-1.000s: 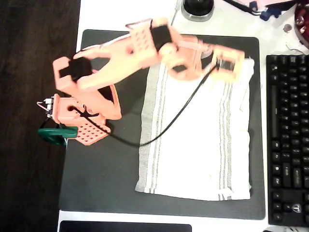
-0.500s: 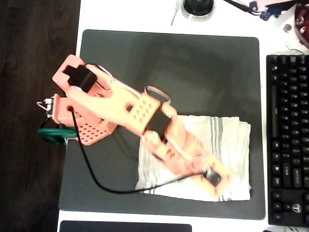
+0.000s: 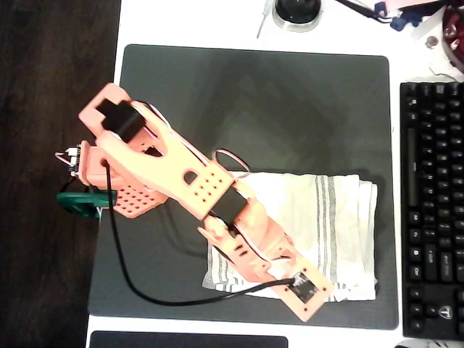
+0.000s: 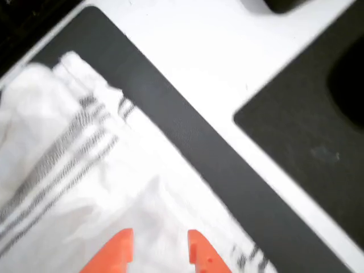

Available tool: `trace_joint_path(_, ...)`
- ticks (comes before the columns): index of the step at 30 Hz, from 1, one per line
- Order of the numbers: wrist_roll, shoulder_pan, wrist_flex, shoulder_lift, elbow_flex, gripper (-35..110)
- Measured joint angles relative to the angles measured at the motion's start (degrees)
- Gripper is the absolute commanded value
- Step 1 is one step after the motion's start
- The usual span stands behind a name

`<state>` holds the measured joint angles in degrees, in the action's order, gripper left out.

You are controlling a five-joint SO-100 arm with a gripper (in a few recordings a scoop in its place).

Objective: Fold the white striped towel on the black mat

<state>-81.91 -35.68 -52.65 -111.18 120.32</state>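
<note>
The white striped towel (image 3: 326, 225) lies doubled over at five o'clock on the black mat (image 3: 254, 101). The gripper (image 4: 159, 250) hangs over its near edge, fingers apart, holding nothing.

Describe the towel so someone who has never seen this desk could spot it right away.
Look at the big black mat that covers most of the white desk, left of the black keyboard in the overhead view. The white striped towel lies folded on the mat's lower right part, with the orange arm's claw over its near edge. It is the one soft, wrinkled white cloth, marked by thin grey stripes.
</note>
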Motion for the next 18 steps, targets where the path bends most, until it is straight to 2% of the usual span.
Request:
trace_joint_path(5,-0.88,6.59,-4.48,-13.45,9.49,8)
trace_joint_path(9,-4.13,18.02,-9.32,-26.02,18.46,0)
trace_joint_path(14,-3.08,30.23,-10.72,-41.40,32.26,0)
trace_joint_path(18,-2.55,34.89,-10.02,-54.32,43.77,0)
